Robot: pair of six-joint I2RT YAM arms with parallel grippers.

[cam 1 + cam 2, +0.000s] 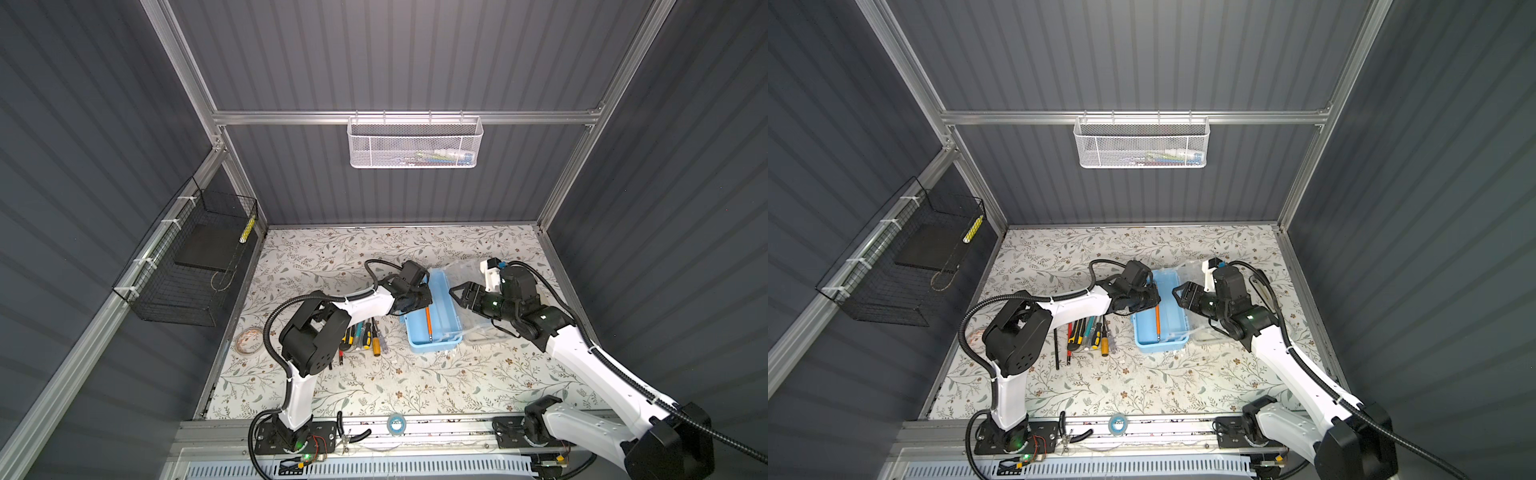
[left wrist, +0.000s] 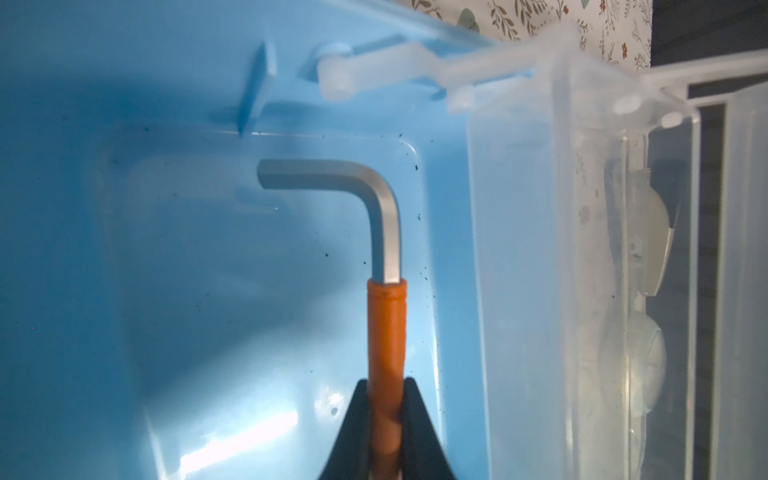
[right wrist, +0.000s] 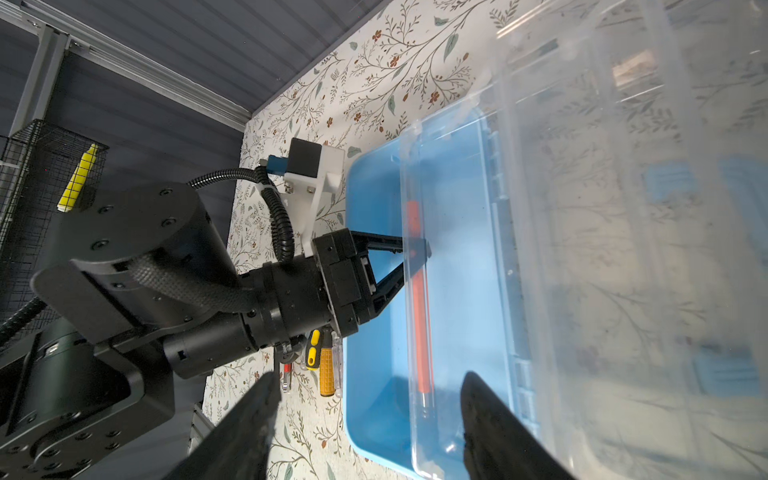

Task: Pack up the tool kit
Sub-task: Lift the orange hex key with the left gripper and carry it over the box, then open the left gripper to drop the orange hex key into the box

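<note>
Left gripper [image 2: 385, 384] is clamping an L-shaped hex key [image 2: 384, 232] by its orange sleeve, with the black fingers [image 2: 420, 424] pressing on either side. The bare metal bend is showing against the light-blue inside of the tool kit [image 2: 187, 291]. The clear lid [image 2: 532, 249] is standing just beside it, and the floral table [image 2: 540, 16] is showing beyond.

Light-blue tool kit [image 1: 446, 316] — clear lid [image 3: 644, 124], orange-sleeved silver hex key [image 2: 384, 332], leaf-and-flower patterned table cover [image 1: 374, 374]
</note>
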